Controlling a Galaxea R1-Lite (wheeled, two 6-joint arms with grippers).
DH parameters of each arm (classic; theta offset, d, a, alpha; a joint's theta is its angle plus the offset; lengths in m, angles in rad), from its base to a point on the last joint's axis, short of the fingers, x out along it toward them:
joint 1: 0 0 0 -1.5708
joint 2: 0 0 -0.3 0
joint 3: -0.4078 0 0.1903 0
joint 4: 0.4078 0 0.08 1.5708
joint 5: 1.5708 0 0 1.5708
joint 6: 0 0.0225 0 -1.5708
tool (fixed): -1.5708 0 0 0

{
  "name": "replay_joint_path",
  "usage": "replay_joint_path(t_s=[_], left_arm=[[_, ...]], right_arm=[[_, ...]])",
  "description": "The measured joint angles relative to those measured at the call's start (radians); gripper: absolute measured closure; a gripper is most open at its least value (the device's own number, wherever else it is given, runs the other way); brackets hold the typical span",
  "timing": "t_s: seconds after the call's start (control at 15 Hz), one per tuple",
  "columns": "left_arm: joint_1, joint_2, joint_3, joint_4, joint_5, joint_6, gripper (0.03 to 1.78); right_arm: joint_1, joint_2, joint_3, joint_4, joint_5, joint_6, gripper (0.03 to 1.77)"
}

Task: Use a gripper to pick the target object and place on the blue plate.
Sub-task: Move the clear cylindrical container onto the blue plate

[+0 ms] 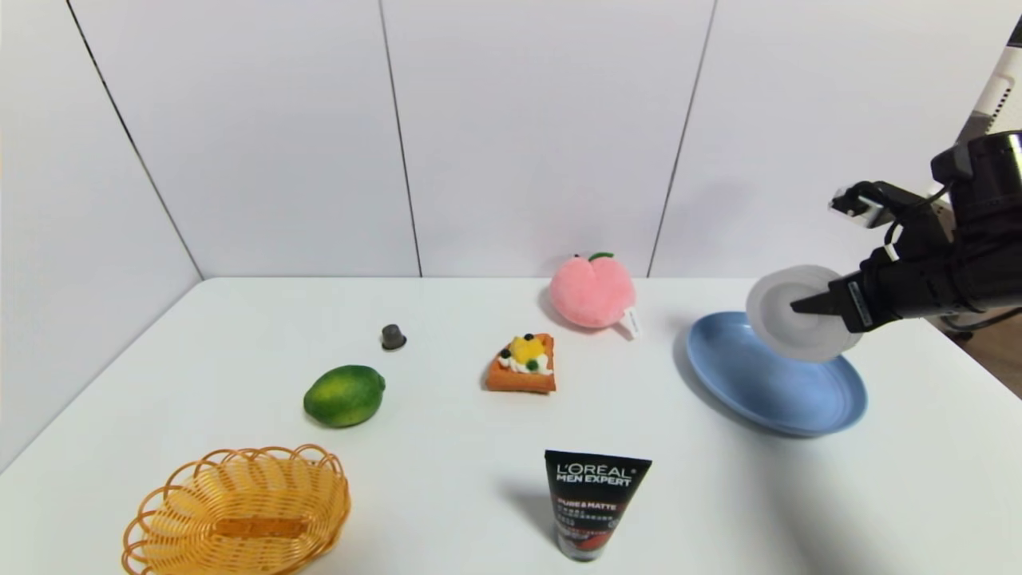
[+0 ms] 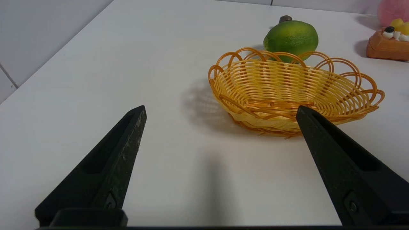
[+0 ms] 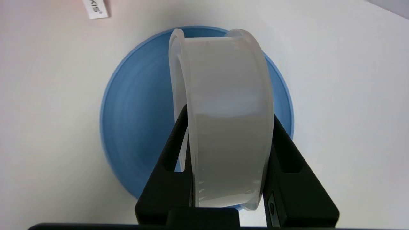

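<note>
Gripping the translucent white tub (image 3: 228,121) between its two fingers, the right gripper (image 3: 228,127) holds it on its side above the blue plate (image 1: 774,383), with the tub clear of the plate. The left gripper (image 2: 220,110) is idle, its fingers wide apart with nothing between them, near the wicker basket (image 2: 287,86). On the table (image 1: 447,479), a pink plush peach (image 1: 592,292) sits near the plate.
</note>
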Motion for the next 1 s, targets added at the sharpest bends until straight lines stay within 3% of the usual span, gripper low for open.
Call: replay_joint_path(t_s=[0.27, 0.67, 0.8, 1.0], left_arm=[[0.0, 0.0, 0.0, 0.0, 0.0, 0.0, 0.12], [0.0, 0.0, 0.0, 0.0, 0.0, 0.0, 0.12], [0.0, 0.0, 0.0, 0.0, 0.0, 0.0, 0.12], [0.0, 0.0, 0.0, 0.0, 0.0, 0.0, 0.12]], right_arm=[[-0.012, 0.06, 0.044, -0.086, -0.002, 0.0, 1.23], [-0.01, 0.092, 0.063, -0.09, 0.0, 0.0, 1.22], [-0.01, 0.093, 0.068, -0.089, 0.001, 0.0, 0.95], [-0.011, 0.089, 0.072, -0.088, 0.0, 0.0, 0.68]])
